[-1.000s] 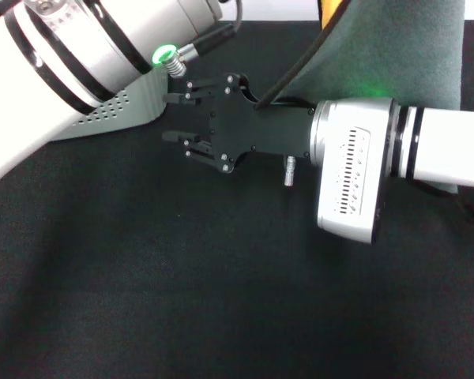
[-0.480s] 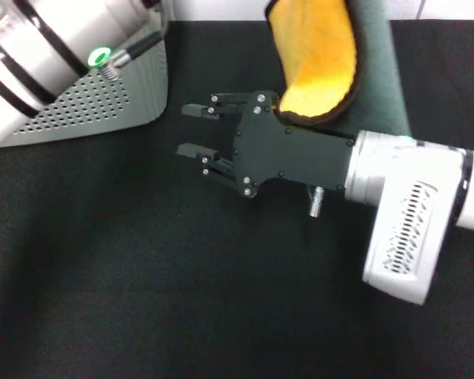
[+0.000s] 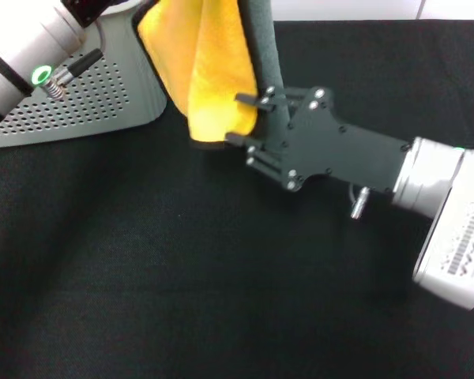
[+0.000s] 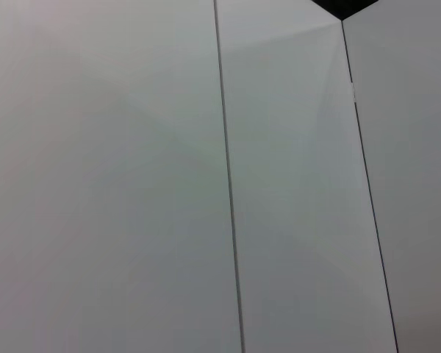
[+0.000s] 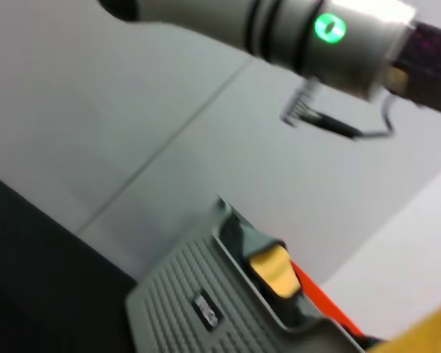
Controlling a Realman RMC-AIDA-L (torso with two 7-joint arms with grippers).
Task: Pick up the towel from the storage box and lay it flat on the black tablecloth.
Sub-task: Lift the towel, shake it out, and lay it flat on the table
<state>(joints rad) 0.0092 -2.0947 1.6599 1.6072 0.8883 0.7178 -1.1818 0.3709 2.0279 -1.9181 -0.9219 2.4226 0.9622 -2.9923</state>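
Right gripper (image 3: 245,118) reaches in from our right with its two black fingers spread, one on each side of the lower edge of the towel (image 3: 209,71), so we read it as unclenched and not yet holding the cloth. The towel hangs in a long fold, yellow face toward us and grey reverse behind, above the black tablecloth (image 3: 182,284) and just beside the storage box (image 3: 103,103); its top runs out of the head view near the left arm, and whether the left gripper holds it there we cannot tell (the left wrist view shows only pale panels). Our worry is a poor bite: if the fingers close on the doubled fold instead of one corner, the cloth will stay folded when spread. A pull before the pinch is firm could let the hem slip free. The hanging cloth could also drag across the box rim and nudge it.
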